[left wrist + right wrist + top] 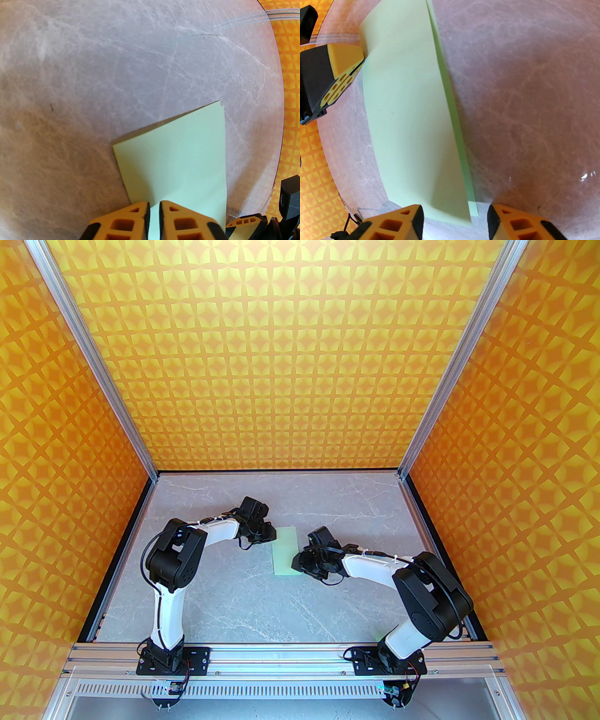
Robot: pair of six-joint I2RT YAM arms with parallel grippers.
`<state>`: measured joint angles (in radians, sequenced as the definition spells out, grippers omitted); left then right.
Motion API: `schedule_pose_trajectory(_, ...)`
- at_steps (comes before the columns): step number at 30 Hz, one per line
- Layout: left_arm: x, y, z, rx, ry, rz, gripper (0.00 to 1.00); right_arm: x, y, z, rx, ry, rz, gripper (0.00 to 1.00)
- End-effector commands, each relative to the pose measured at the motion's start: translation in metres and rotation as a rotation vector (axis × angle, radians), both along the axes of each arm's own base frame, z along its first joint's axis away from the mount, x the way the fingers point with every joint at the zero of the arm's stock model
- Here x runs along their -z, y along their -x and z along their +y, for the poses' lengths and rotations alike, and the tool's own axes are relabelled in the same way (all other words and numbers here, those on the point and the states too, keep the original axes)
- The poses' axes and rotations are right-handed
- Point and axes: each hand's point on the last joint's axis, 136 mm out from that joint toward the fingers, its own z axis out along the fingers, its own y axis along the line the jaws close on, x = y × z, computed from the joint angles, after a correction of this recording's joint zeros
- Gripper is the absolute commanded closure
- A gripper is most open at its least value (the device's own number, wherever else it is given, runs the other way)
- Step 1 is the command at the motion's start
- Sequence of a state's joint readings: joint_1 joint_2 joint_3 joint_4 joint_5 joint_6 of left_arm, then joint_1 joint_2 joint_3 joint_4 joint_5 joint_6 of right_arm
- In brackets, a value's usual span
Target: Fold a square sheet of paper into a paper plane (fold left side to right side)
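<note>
Sheet of paper (284,551), thin and limp, suits edge pinching; left claw (154,206) nearly clenched, right claw (454,211) released.

pale mint-green sheet of paper (284,550); grey bench (234,596) veined in white; orange walls (300,357) patterned with yellow four-point stars; black-and-white arms (169,610).
</note>
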<state>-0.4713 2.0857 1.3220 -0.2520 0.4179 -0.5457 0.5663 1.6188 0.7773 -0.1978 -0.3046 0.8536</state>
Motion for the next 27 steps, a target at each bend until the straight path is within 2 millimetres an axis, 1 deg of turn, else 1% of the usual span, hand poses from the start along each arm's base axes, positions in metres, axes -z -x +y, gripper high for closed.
schedule_pose_trajectory(1, 0.025, 0.028, 0.011, -0.002, -0.069, 0.099, 0.82, -0.003, -0.006, 0.009, -0.001, -0.048, -0.015, 0.50)
schedule_pose_trajectory(10, 0.020, 0.027, 0.010, 0.001, -0.063, 0.089, 0.82, -0.033, -0.021, 0.023, -0.016, -0.129, -0.117, 0.51)
schedule_pose_trajectory(15, 0.017, 0.026, 0.009, 0.002, -0.060, 0.083, 0.82, -0.042, -0.027, 0.023, -0.005, -0.129, -0.141, 0.52)
schedule_pose_trajectory(18, 0.016, 0.026, 0.009, 0.003, -0.060, 0.082, 0.82, -0.049, -0.029, 0.025, -0.005, -0.147, -0.156, 0.51)
schedule_pose_trajectory(27, 0.014, 0.026, 0.007, 0.008, -0.059, 0.077, 0.81, -0.064, -0.025, 0.026, -0.014, -0.177, -0.178, 0.52)
